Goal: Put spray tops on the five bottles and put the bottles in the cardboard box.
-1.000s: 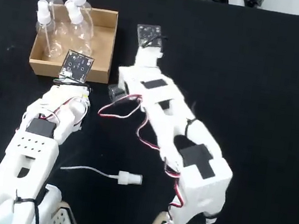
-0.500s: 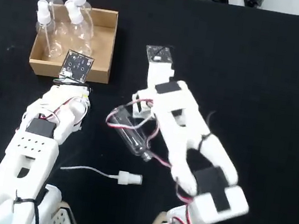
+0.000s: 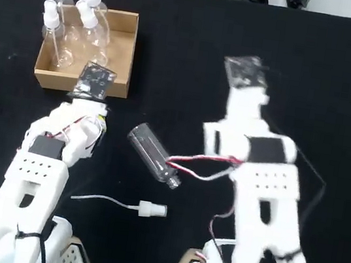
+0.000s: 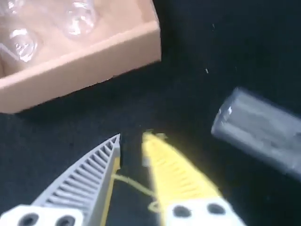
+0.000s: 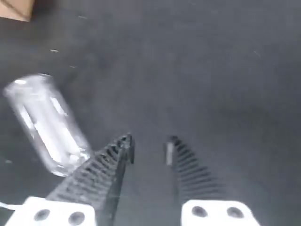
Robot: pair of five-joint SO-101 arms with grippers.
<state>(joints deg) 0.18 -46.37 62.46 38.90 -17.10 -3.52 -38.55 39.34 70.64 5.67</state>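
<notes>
A clear bottle [image 3: 153,155] without a top lies on its side on the black table, neck toward the near edge. A loose white spray top [image 3: 152,209] with its long tube lies just in front of it. The cardboard box [image 3: 58,79] at the far left holds several bottles with spray tops [image 3: 79,24]. My left gripper [image 4: 131,138] hovers just in front of the box [image 4: 80,70], open by a narrow gap and empty, with the bottle [image 4: 258,127] off to one side. My right gripper [image 5: 150,140] is open and empty, beside the bottle [image 5: 47,125] and apart from it.
The left arm [image 3: 54,146] stretches from the near edge toward the box. The right arm [image 3: 255,170] stands right of the lying bottle, its red and white cable [image 3: 200,164] hanging close to the bottle's neck. Black cloth covers the table.
The right arm has swung away to the right and let go of the bottle, which now lies on the table. The left arm has barely shifted.
</notes>
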